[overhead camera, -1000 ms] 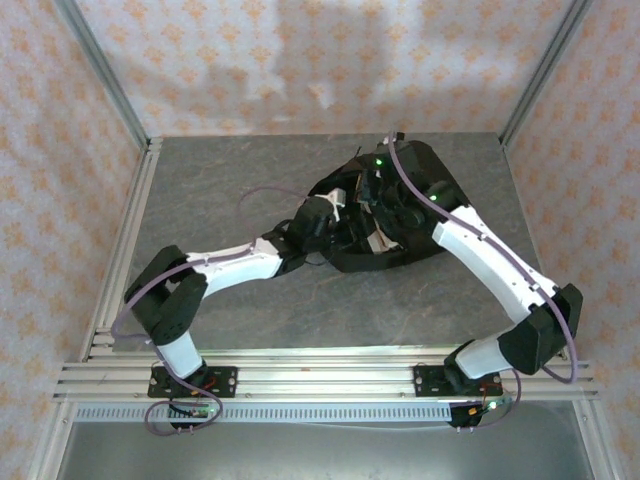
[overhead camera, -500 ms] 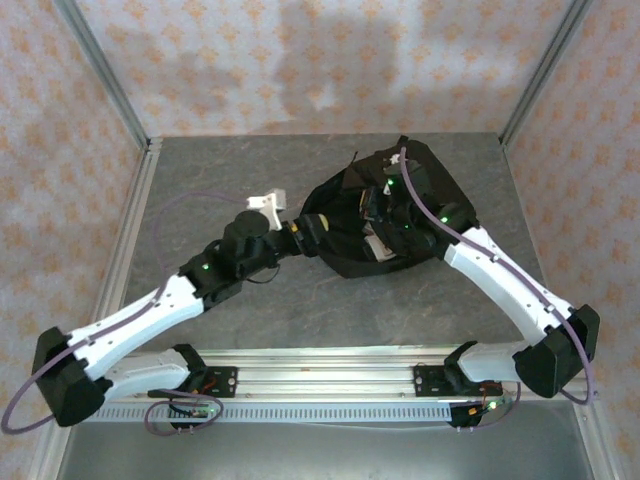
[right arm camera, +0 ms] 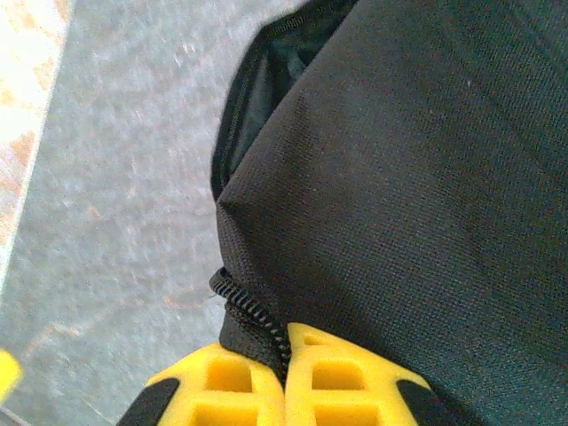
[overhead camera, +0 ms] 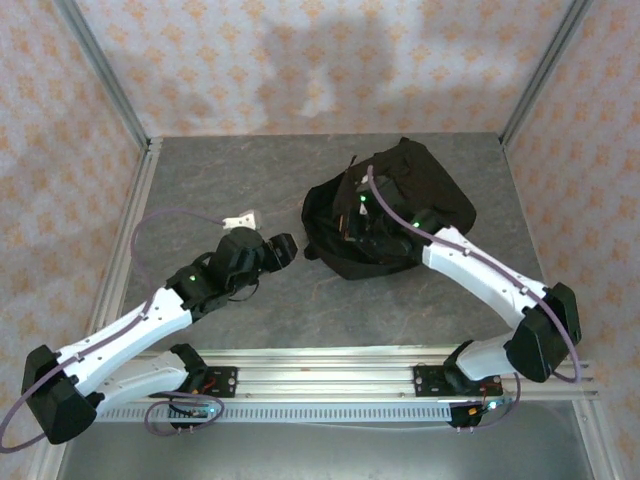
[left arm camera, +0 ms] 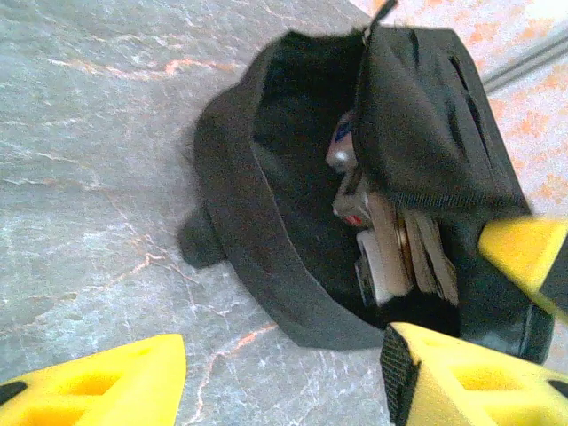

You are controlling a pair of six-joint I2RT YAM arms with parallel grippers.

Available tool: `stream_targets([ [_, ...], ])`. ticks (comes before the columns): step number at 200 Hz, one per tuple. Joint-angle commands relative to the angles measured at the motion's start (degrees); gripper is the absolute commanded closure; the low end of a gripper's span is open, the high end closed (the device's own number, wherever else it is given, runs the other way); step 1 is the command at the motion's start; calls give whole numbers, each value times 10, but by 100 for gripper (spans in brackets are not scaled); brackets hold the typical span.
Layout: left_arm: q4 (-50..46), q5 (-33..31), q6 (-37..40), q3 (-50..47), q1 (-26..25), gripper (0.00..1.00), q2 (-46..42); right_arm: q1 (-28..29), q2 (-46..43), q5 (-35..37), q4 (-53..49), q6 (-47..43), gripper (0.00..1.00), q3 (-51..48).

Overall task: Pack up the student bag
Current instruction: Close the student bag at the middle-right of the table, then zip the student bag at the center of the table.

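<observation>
The student bag [overhead camera: 435, 190], a black fabric backpack, lies on the grey table right of centre with its mouth facing left. In the left wrist view the student bag [left arm camera: 253, 222] gapes open, with pale book edges [left arm camera: 390, 253] standing inside. My left gripper [overhead camera: 285, 248] is open and empty over bare table, a short way left of the bag's mouth; its yellow fingers [left arm camera: 98, 382] frame the table in front of the rim. My right gripper [right arm camera: 286, 364] is shut on the bag's zipper edge [right arm camera: 253, 315], holding the flap up at the mouth [overhead camera: 362, 222].
The grey stone-pattern table [overhead camera: 230, 170] is walled by metal posts and patterned panels at the back and sides. An aluminium rail [overhead camera: 330, 365] with both arm bases runs along the near edge. Open table surface lies left of and in front of the bag.
My left arm has pulled back out of the bag's mouth, down and to the left. The right gripper has stayed shut on the bag's edge, and the bag has shifted slightly.
</observation>
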Motion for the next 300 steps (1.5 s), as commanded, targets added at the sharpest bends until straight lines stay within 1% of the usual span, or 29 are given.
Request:
stream_targets([
  [1, -29, -36, 8, 3, 15, 39, -2, 8, -17, 33, -60, -14, 100, -50],
  [39, -4, -76, -8, 8, 32, 41, 47, 16, -42, 85, -101, 6, 100, -138],
  [60, 21, -63, -10, 31, 36, 41, 94, 16, -84, 152, -145, 39, 100, -173],
  [85, 42, -49, -3, 83, 35, 42, 170, 16, -180, 269, -198, 107, 100, -220],
  [99, 52, -41, 2, 129, 35, 42, 228, 14, -228, 313, -208, 122, 100, -239],
  [102, 55, -35, 5, 140, 35, 42, 242, 13, -237, 319, -209, 125, 98, -242],
  [110, 59, -16, 17, 177, 35, 41, 282, 10, -262, 328, -207, 130, 87, -249],
  [117, 56, 7, 25, 210, 34, 40, 320, 7, -276, 328, -201, 131, 82, -252],
  [124, 54, 39, 43, 252, 34, 40, 358, 6, -288, 329, -197, 133, 69, -254],
  [129, 51, 64, 60, 283, 34, 40, 387, 5, -296, 332, -197, 136, 56, -252],
  [138, 32, 99, 84, 345, 32, 39, 439, 3, -308, 352, -204, 146, 36, -247],
  [139, 30, 103, 87, 351, 32, 39, 444, 3, -310, 357, -207, 149, 33, -245],
  [141, 27, 110, 91, 364, 32, 39, 455, 3, -312, 359, -209, 150, 31, -244],
  [151, 11, 140, 103, 423, 33, 38, 506, 1, -326, 393, -222, 166, 17, -235],
  [155, 3, 147, 107, 446, 33, 38, 524, 0, -331, 400, -225, 169, 15, -234],
  [170, -7, 166, 121, 511, 33, 38, 585, -7, -356, 427, -228, 174, 15, -227],
  [194, -32, 186, 143, 603, 33, 39, 663, -18, -389, 436, -219, 162, 15, -226],
  [214, -93, 165, 166, 689, 34, 42, 725, -26, -400, 433, -218, 154, 16, -225],
  [230, -119, 157, 178, 732, 38, 46, 757, -27, -401, 422, -214, 148, 16, -227],
  [236, -121, 158, 179, 741, 39, 49, 766, -28, -402, 417, -212, 147, 17, -230],
  [243, -120, 165, 179, 748, 42, 57, 774, -29, -401, 412, -209, 147, 17, -234],
  [248, -120, 171, 175, 752, 44, 65, 779, -29, -402, 409, -207, 147, 17, -236],
  [259, -111, 189, 160, 751, 51, 86, 783, -30, -401, 405, -204, 147, 18, -238],
  [271, -83, 207, 134, 724, 61, 100, 775, -31, -401, 400, -201, 145, 19, -240],
  [285, -30, 215, 96, 664, 73, 100, 745, -31, -399, 376, -182, 126, 20, -243],
  [300, 30, 206, 53, 581, 91, 100, 695, -31, -386, 341, -166, 106, 21, -241],
])
